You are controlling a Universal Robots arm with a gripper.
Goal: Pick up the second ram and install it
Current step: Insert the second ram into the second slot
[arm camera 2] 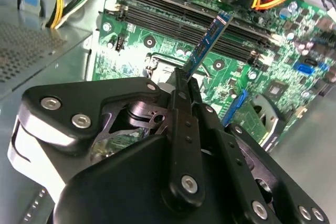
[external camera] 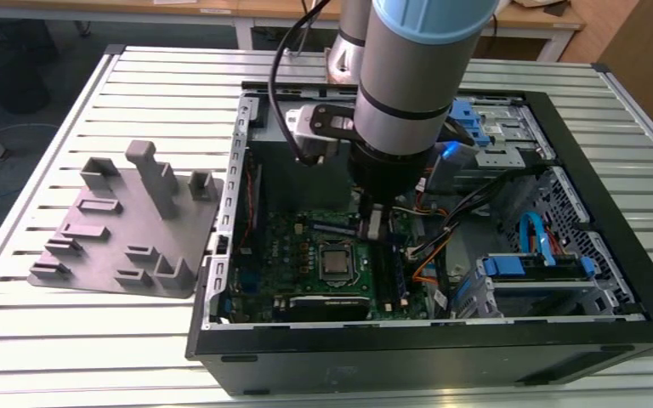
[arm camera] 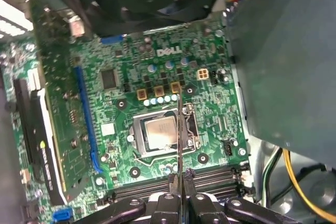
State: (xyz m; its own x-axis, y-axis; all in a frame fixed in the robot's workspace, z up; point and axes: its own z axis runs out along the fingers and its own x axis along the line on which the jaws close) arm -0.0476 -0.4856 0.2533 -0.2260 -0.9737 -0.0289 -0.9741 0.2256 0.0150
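Jaws of the gripper [arm camera 2: 186,80] were pinched onto the second ram [arm camera 2: 210,41], gripping it around its middle so that the stick jutted out on both sides of the fingertips. In the second wrist view the stick stood tilted over the motherboard [arm camera 2: 157,51], one end reaching across the long black memory slots [arm camera 2: 173,11]. I could not tell whether that end touched a slot or hung just above one. In the first wrist view the stick showed edge-on, as a thin line running out from between the two fingertips and passing over the CPU socket [arm camera: 157,132].

From the exterior view, the arm [external camera: 423,76] came straight down into the open computer case [external camera: 440,353], which lay on its side on a slatted metal table [external camera: 77,340]. The gripper sat low, just over the board near the processor. Around it the space was crowded: a bundle of orange and black cables [external camera: 440,246] lay close on the exterior view's right, with a blue drive caddy [external camera: 536,265] farther that way. A blue expansion slot [arm camera: 86,114] and an upright card [arm camera: 52,103] stood on the other side of the socket. Yellow wires [arm camera: 299,182] ran by the case wall. Outside the case, on the exterior view's left, the grey holder plate [external camera: 122,229] rested on the table, well apart from the gripper.
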